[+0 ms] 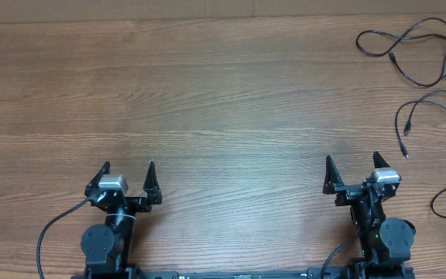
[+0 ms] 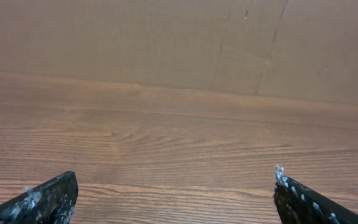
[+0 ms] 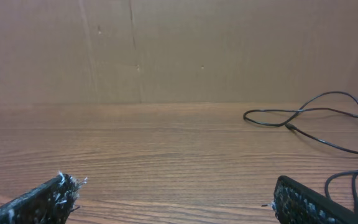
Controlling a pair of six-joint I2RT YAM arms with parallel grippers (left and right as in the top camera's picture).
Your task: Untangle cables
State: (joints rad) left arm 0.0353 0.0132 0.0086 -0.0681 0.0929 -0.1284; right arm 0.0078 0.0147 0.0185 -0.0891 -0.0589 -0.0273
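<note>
— How do the arms sit?
— Both are raised at the near edge of the wooden surface [image 1: 223, 93], pointing toward the far side. The left end effector [image 1: 128, 167] has its fingers spread wide with nothing between them. The right end effector [image 1: 352, 159] is spread the same way and is empty.
— And the cables [image 1: 394, 56]?
— They lie in separate loose loops at the far right corner and along the right edge, nearer the right arm, touching neither.

Tabletop [image 1: 207, 93], brown with running wood grain; cables [image 1: 394, 58] by its right edge and far right corner, plain black; left gripper [image 1: 128, 164] and right gripper [image 1: 352, 157], black with silver-grey blocks, fingers [image 2: 48, 196] flecked white; backdrop wall [image 2: 135, 37], plain tan.
</note>
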